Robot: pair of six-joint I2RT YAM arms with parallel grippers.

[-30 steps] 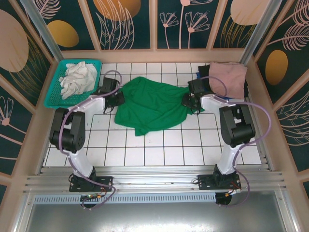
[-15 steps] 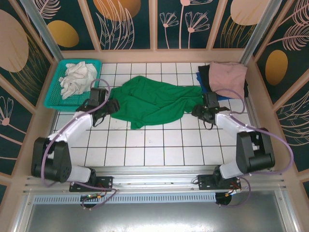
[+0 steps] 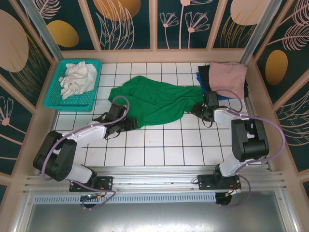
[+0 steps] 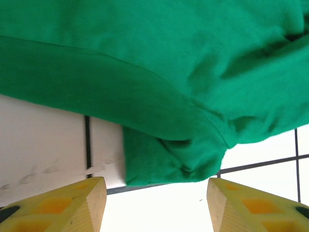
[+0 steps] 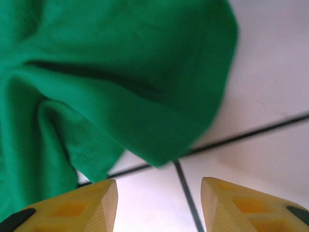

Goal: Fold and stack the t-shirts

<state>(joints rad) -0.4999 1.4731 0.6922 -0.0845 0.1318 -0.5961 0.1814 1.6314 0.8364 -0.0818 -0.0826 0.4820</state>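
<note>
done: pink t-shirt (image 3: 228, 77) tops folded stack (image 3: 203, 73) | left: green t-shirt (image 3: 154, 101) crumpled, unfolded | left gripper (image 3: 126, 124), right gripper (image 3: 199, 110) both spread, empty, at its edges

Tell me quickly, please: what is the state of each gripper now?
Left gripper: open, holding nothing; the green shirt lies just ahead of it.
Right gripper: open, holding nothing, at the shirt's edge.

The white tiled table (image 3: 159, 145) carries a crumpled green t-shirt (image 3: 154, 101) at its middle. Left of the shirt and farther back sits a teal mesh basket (image 3: 72, 100). Just right of the shirt lies a folded stack (image 3: 227, 77), pink on top.
</note>
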